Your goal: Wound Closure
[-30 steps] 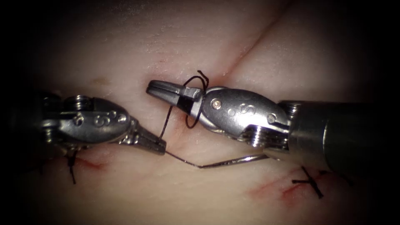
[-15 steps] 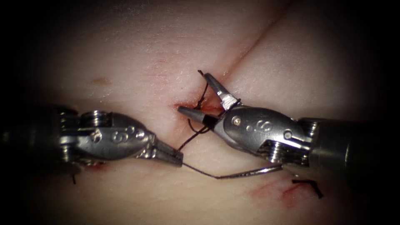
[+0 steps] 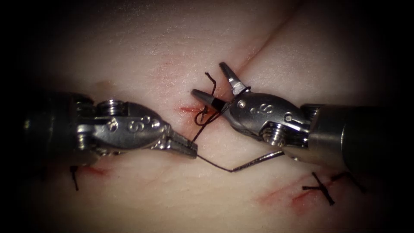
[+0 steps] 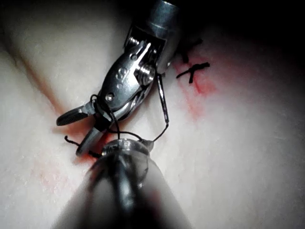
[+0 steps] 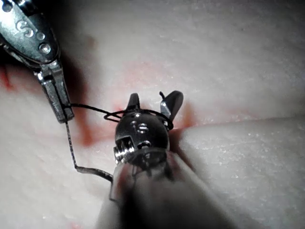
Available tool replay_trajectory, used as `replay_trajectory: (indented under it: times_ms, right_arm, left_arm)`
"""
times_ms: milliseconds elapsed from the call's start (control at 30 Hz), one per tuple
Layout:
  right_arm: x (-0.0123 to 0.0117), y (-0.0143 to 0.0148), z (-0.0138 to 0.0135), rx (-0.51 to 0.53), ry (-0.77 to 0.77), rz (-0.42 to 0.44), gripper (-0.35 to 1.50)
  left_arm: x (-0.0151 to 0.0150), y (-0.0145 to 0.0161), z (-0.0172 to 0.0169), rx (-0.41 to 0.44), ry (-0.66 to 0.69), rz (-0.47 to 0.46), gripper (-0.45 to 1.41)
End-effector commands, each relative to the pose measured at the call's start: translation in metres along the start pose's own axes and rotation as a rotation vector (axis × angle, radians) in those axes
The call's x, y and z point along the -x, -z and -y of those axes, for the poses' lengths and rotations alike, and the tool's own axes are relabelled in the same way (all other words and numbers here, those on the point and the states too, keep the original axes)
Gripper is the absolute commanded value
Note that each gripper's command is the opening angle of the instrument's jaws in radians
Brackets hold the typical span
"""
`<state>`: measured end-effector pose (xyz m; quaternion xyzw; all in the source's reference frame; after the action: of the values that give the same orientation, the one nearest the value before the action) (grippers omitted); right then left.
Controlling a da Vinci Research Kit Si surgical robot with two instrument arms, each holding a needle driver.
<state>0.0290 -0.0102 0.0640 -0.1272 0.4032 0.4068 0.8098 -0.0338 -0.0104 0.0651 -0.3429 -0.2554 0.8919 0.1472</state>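
My left tool [image 3: 192,151] is shut on the dark thread [image 3: 202,123] close to where it joins the needle. The curved needle [image 3: 258,160] lies free on the tissue [image 3: 129,56], under the right tool's wrist and outside the tissue. The thread rises from the left jaws and loops around my right tool [image 3: 210,80], whose jaws stand open on either side of the short thread tail [image 3: 210,77] at the cut [image 3: 267,43]. In the right wrist view the left tool [image 5: 64,114] pinches the thread, with the needle [image 5: 93,171] trailing below it. The left wrist view shows the right tool [image 4: 71,136] open and the needle [image 4: 163,102].
A tied stitch with cut ends [image 3: 321,190] sits on the lower right, another stitch end [image 3: 74,177] under the left tool. Red fluid [image 3: 187,108] marks the tissue beside the right tool's jaws and streaks near both stitches.
The right tool's jaws, shut a second ago with thread looped round them, have opened and turned toward the short tail. The left tool has moved right, carrying the thread and needle.
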Motion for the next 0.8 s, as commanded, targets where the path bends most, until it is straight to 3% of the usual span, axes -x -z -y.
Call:
replay_trajectory:
  times_ms: [33,133,233,267,300,333,400,433,467,500,800]
  right_arm:
    - [0.0003,-0.0012,0.0008,-0.002,-0.002,0.002,1.01]
    - [0.0003,-0.0021,0.0009,-0.004,-0.001,0.011,1.01]
    - [0.0009,-0.0026,0.0012,-0.014,-0.008,0.030,0.84]
    - [0.0015,-0.0026,0.0012,-0.022,-0.021,0.049,0.68]
    - [0.0015,-0.0026,0.0012,-0.022,-0.021,0.049,0.68]
    - [0.0019,-0.0026,0.0012,-0.026,-0.029,0.071,0.54]
    - [0.0021,-0.0026,0.0012,-0.026,-0.038,0.080,0.49]
    - [0.0022,-0.0026,0.0013,-0.039,-0.049,0.084,0.17]
    - [0.0022,-0.0026,0.0013,-0.039,-0.049,0.084,0.17]
    - [0.0022,-0.0026,0.0015,-0.052,-0.057,0.085,-0.35]
    - [0.0002,-0.0009,0.0033,-0.065,-0.075,0.055,-0.35]
  left_arm:
    - [0.0002,-0.0009,0.0001,0.003,-0.001,0.000,-0.45]
    - [0.0003,-0.0008,0.0003,0.004,-0.001,0.000,-0.45]
    - [0.0004,-0.0007,0.0003,0.005,-0.002,0.000,-0.45]
    - [0.0006,-0.0006,0.0002,0.006,-0.003,0.000,-0.45]
    - [0.0006,-0.0006,0.0002,0.006,-0.003,0.000,-0.45]
    - [0.0008,-0.0003,0.0002,0.008,-0.005,-0.003,-0.45]
    - [0.0008,-0.0002,0.0002,0.010,-0.005,-0.003,-0.45]
    - [0.0009,0.0002,0.0003,0.014,-0.005,-0.003,-0.45]
    - [0.0009,0.0002,0.0003,0.014,-0.005,-0.003,-0.45]
    - [0.0010,0.0005,0.0004,0.019,-0.005,-0.004,-0.45]
    - [0.0023,0.0025,0.0015,0.033,0.033,0.002,-0.45]
